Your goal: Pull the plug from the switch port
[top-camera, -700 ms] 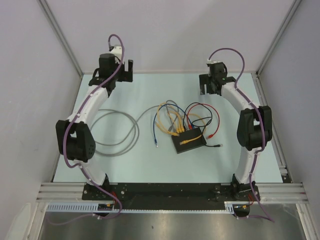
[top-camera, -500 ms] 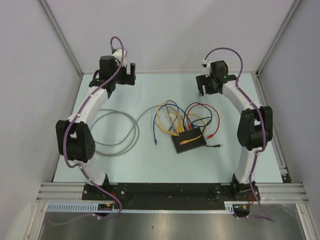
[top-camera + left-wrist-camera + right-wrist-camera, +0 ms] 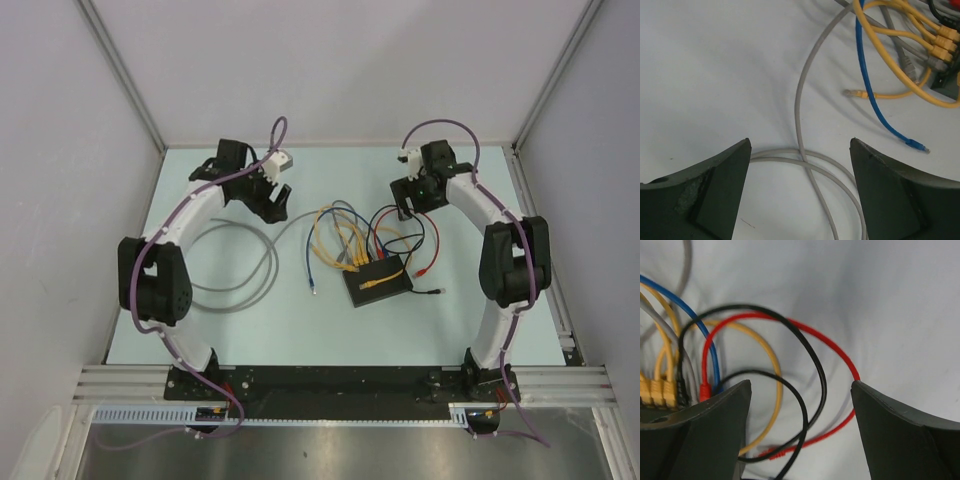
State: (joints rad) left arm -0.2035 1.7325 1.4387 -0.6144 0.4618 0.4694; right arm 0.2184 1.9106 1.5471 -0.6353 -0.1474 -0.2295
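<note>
The switch (image 3: 378, 279) is a small flat black box in the middle of the table. Several yellow plugs (image 3: 349, 266) and a red plug (image 3: 378, 256) sit in the ports along its far edge. My left gripper (image 3: 277, 207) hovers open to the far left of the switch, over a grey cable (image 3: 799, 107). In the left wrist view (image 3: 800, 142) the switch's corner (image 3: 946, 84) and yellow plugs (image 3: 943, 44) show at the right edge. My right gripper (image 3: 404, 197) (image 3: 801, 384) hangs open behind the switch, above red (image 3: 826, 342) and black (image 3: 812, 357) cable loops.
A grey cable coil (image 3: 232, 268) lies at the left. A blue cable's loose end (image 3: 916, 145) and a yellow loose plug (image 3: 852, 93) rest left of the switch. A red loose end (image 3: 420, 270) and a black one (image 3: 436, 292) lie to its right. Walls enclose three sides.
My left arm has swung from the back edge toward the centre and tipped its gripper down over the grey cable. The right gripper has come slightly nearer to the switch.
</note>
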